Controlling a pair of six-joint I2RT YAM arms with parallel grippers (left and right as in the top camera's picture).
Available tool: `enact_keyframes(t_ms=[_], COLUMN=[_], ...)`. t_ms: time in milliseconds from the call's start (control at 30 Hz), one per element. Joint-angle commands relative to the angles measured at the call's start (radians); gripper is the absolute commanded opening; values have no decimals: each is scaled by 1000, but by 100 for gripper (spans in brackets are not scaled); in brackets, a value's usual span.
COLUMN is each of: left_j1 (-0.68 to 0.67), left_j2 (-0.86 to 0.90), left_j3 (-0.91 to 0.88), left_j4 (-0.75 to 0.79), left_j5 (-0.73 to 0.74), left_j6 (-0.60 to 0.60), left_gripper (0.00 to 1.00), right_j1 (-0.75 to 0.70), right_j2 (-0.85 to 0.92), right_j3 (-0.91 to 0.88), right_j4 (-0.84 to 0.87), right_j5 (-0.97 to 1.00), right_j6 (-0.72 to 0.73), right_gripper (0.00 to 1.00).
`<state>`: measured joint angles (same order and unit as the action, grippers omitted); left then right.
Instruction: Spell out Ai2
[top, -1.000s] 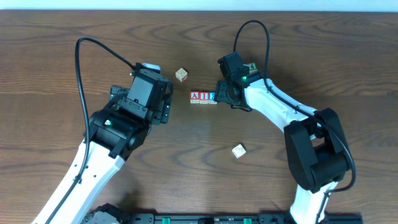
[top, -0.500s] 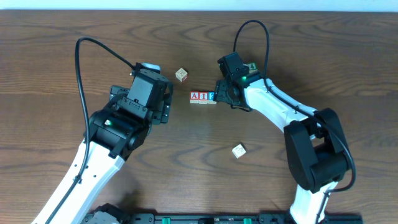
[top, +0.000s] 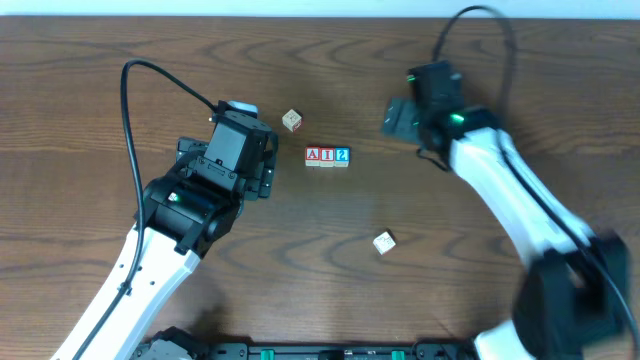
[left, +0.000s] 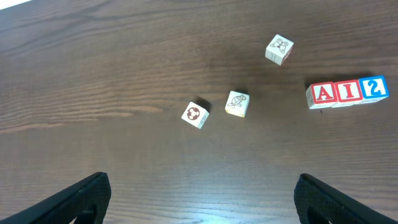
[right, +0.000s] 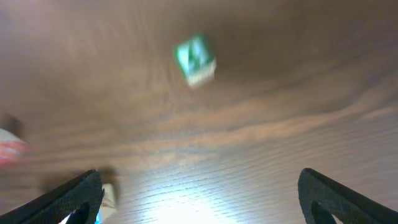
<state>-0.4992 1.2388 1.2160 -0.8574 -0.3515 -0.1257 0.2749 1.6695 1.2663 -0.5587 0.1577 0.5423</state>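
Three letter blocks stand in a touching row on the wooden table: a red A block (top: 313, 155), a red I block (top: 327, 155) and a blue 2 block (top: 342, 155). The left wrist view shows the same row, A (left: 321, 94), I (left: 347, 91), 2 (left: 374, 88). My left gripper (top: 262, 166) (left: 200, 186) is open and empty, left of the row. My right gripper (top: 398, 118) (right: 199, 186) is open and empty, up and to the right of the row, blurred by motion.
A green block (right: 194, 59) lies ahead of the right gripper. Loose cream blocks lie at the back (top: 292, 121) (left: 279, 49) and front right (top: 384, 242). Two more (left: 237, 103) (left: 196, 114) lie ahead of the left gripper.
My right gripper has let go of the 2 block at the row's right end and pulled away to the right. The left arm has not moved.
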Motion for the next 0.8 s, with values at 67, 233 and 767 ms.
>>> enact_keyframes(t_ms=[67, 233, 767], left_j1=[4, 4, 4], left_j2=[-1, -1, -1], left_j3=[-2, -2, -2], left_j4=[-3, -3, -3], left_j5=[-21, -21, -21], left_j6=[14, 14, 14], left_gripper=[95, 95, 95], right_j1=[-14, -14, -243], right_j2=[-264, -501, -998], right_j3=[-253, -543, -1022], right_j4=[231, 537, 932], right_j5=[22, -8, -369], right_j6=[-263, -587, -610], right_gripper=[99, 99, 99])
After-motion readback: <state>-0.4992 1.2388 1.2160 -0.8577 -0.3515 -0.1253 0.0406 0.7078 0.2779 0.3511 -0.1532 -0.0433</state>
